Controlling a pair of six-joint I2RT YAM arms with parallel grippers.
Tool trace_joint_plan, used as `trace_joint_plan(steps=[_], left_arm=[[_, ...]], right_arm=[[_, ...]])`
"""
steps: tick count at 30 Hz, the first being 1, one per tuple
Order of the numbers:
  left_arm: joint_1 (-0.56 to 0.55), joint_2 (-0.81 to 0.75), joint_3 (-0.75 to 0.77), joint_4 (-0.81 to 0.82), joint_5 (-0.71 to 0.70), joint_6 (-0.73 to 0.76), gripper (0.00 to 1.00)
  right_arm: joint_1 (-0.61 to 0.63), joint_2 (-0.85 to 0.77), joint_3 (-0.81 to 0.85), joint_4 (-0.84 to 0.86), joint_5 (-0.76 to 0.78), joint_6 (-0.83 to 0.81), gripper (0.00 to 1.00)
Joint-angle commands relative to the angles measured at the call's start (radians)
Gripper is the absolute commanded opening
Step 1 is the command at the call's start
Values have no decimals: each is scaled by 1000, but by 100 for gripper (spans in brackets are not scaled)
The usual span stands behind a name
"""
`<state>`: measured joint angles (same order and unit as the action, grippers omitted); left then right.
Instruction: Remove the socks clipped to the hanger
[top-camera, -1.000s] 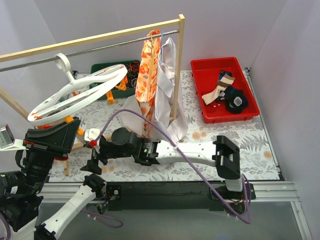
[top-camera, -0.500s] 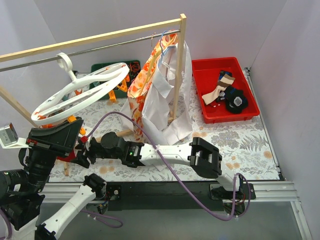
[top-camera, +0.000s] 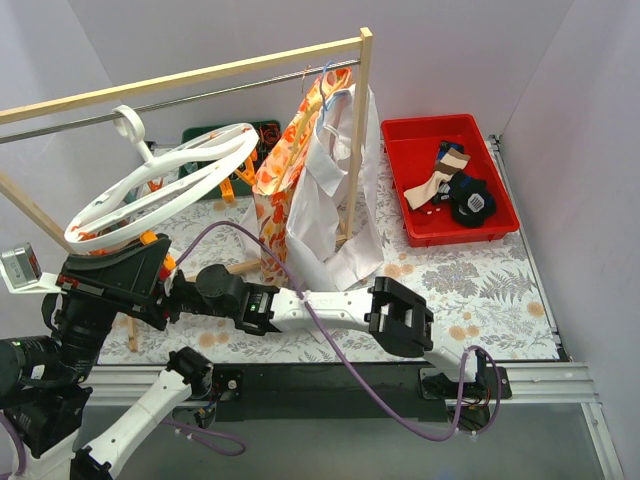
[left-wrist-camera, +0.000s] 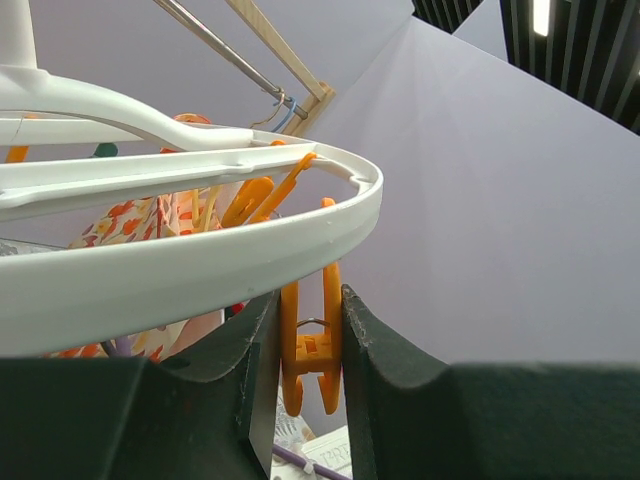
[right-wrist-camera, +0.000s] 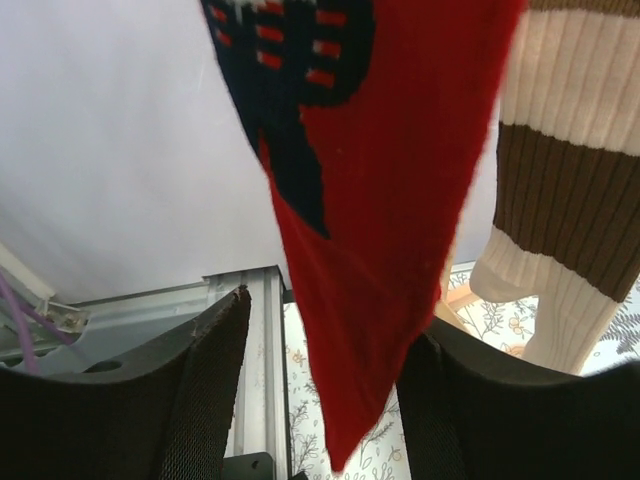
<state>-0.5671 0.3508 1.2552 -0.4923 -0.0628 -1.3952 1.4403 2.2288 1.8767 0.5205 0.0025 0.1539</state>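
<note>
Since several socks (top-camera: 468, 200) are seen lying in the red bin (top-camera: 395, 175) at 2 o'clock on the worktop (top-camera: 480, 280), the task is judged partly done. At least two more are clipped to the hanger (left-wrist-camera: 190, 268), which is hung from the rack (top-camera: 200, 73) at 10 o'clock. One is a red sock (right-wrist-camera: 370, 200) with a dark patterned cuff. At its 3 o'clock in the right wrist view is a striped sock (right-wrist-camera: 570, 170) in brown and cream. Whether others are clipped on cannot be told, as the rim's underside is hidden from above by the left arm.

The left end effector (left-wrist-camera: 308, 300) is closed on an orange clip (left-wrist-camera: 312, 350) under the hanger's rim, pinched between the fingers. Whether this clip holds the red sock is not shown. The right end effector (right-wrist-camera: 328, 320) is closing, and the red sock's toe hangs between its spread fingers, ungripped. The freeing of the red sock is judged to be the step in hand, with the striped one left for afterwards.

A floral garment (top-camera: 282, 170) and a white shirt (top-camera: 330, 210) are hung at 12 o'clock, close beside the right arm's likely path to the bin. A purple cable (top-camera: 225, 225) is looped over that arm. Both wrists are crowded together at 9 o'clock, one above the other, so little room is left.
</note>
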Motion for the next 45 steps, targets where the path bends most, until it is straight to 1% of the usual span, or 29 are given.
trace_joint_plan(steps=[1,2,4,5,6,8,9,10,11,12,13,15,17,18,20,22,24,25,29,31,32,33,34,36,37,39,41,45], left_arm=[[-2,8,-4,23,23,-16,0],[-2,8,-4,24,21,-16,0],[-2,7,-10,24,15,-22,0],[-2,5,-8,24,17,-24,0],[-2,7,-7,23,23,-24,0],[-2,7,1,11,23,-18,0],[-2,4,3,5,24,-15,0],[-2,-4,1,3,24,-11,0],[-2,-10,-2,0,21,-11,6],[-2,-31,-13,0,18,-13,13],[-2,-41,-19,0,6,-18,27],[-2,-64,-25,-3,12,-21,43],[-2,-72,-19,-23,52,-8,51],[-2,-73,-10,-34,61,-7,52],[-4,-73,24,-66,125,-4,54],[-2,-76,71,-115,141,-4,54],[-2,-81,101,-149,143,1,45],[-2,-90,114,-169,130,-1,44],[-2,-122,157,-267,31,-27,40],[-2,-128,171,-320,-24,-36,38],[-2,-128,200,-350,-61,-63,37],[-2,-127,216,-383,-136,-91,37],[-2,-125,230,-443,-169,-119,37],[-2,-133,236,-451,-187,-159,39],[-1,-139,237,-459,-206,-169,43],[3,-147,233,-483,-241,-201,46],[13,-145,227,-532,-287,-212,48],[16,-148,173,-565,-310,-234,50]], right_arm=[[2,31,62,55,62,-20,62],[2,34,65,55,63,-27,62],[3,32,67,53,42,-22,55],[2,25,62,53,25,-8,46],[3,17,55,53,10,-1,32],[6,-20,21,52,-39,13,18],[9,-32,9,50,-53,35,8],[8,-67,-7,46,-93,48,3],[8,-87,-40,39,-111,62,1],[8,-110,-63,29,-128,93,1],[8,-157,-85,29,-168,107,1],[9,-199,-140,23,-228,146,1],[9,-256,-177,21,-263,160,1],[9,-273,-206,15,-281,164,1],[8,-322,-229,-31,-328,141,1],[8,-371,-257,-100,-338,115,1],[5,-403,-278,-126,-360,101,1],[5,-431,-298,-135,-377,99,1],[-6,-481,-352,-177,-432,107,1],[-23,-500,-382,-183,-508,122,1],[-29,-505,-390,-185,-538,137,1],[-41,-509,-399,-185,-579,145,1],[-46,-511,-407,-183,-599,151,1],[-50,-524,-435,-185,-636,150,1],[-54,-532,-444,-185,-638,148,1],[-54,-549,-465,-186,-651,141,1],[-57,-561,-475,-186,-662,135,1],[-72,-590,-478,-191,-713,139,1]])
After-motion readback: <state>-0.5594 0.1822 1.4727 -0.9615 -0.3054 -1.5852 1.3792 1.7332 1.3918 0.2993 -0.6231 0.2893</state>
